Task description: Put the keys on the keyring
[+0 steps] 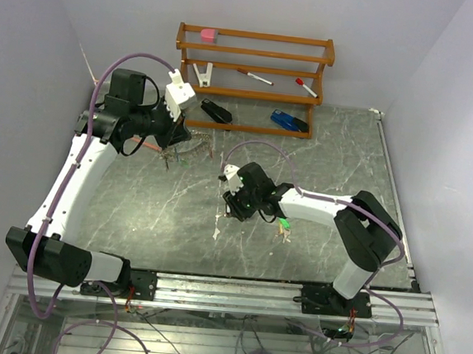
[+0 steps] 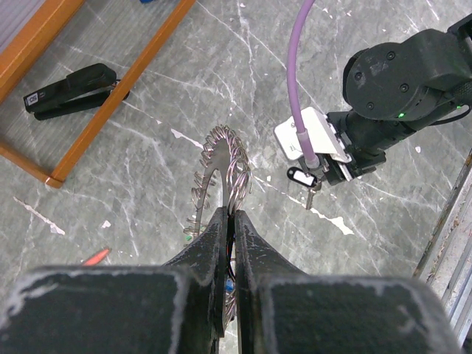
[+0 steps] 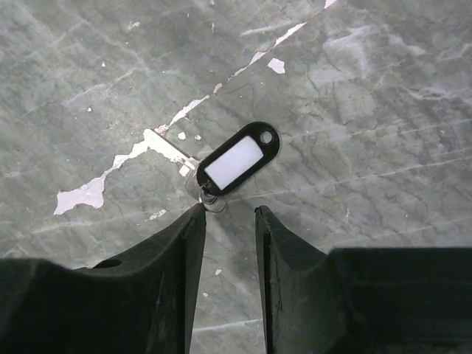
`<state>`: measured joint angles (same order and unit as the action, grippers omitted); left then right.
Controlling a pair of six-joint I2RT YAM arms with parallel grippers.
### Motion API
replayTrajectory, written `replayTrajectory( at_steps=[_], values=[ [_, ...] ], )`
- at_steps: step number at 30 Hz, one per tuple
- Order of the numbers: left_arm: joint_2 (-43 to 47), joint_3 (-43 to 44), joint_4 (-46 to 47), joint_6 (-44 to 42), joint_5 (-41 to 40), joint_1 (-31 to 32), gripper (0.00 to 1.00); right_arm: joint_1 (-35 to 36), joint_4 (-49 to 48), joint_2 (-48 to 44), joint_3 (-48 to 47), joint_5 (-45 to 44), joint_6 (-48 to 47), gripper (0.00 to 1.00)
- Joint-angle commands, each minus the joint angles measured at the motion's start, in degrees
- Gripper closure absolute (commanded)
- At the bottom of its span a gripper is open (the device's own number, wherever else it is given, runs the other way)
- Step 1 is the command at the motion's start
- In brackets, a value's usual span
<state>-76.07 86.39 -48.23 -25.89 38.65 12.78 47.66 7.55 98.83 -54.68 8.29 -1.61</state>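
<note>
1. The wooden rack [image 1: 257, 36] holds a pink block [image 1: 208, 34] on its top shelf and two pens [image 1: 254, 77] on its middle shelf.
2. A black stapler [image 1: 216, 111] lies on the table beneath the rack.
3. The left gripper [image 2: 230, 214] is clamped on the keyring [image 2: 221, 166], near the rack.
4. The right gripper [image 3: 228, 214] has its fingers apart. The black-tagged key [image 3: 236, 161] lies just ahead of its fingertips.

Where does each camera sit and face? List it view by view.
Top external: high behind the robot, looking down on the table; left arm, right arm show.
Left wrist: looks down along the shut left gripper pinching the keyring; right arm beyond.
Right wrist: looks down past the open right gripper at a black-tagged key.
Shared: top external and left wrist show the keyring.
</note>
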Motion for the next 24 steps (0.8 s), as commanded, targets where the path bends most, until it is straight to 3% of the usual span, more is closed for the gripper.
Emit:
replayTrajectory(
  at_steps=[1, 9, 17, 24],
  values=[
    [1.2, 0.4, 2.7, 0.4, 1.4, -0.6, 0.93, 0.2, -1.2, 1.3, -0.6, 1.0, -1.9, 0.67],
    [0.9, 0.5, 3.0, 0.6, 2.1, -0.8, 0.93, 0.2, -1.9, 2.1, -0.3, 1.9, -1.6, 0.78],
    [0.9, 0.5, 3.1, 0.7, 2.3, -1.1, 0.93, 0.3, -3.0, 0.1, 1.2, 0.9, -2.2, 0.68],
    [0.9, 0.4, 3.2, 0.8, 2.6, -1.2, 0.93, 0.2, -5.7, -1.1, 3.3, 0.3, -3.8, 0.67]
  ],
)
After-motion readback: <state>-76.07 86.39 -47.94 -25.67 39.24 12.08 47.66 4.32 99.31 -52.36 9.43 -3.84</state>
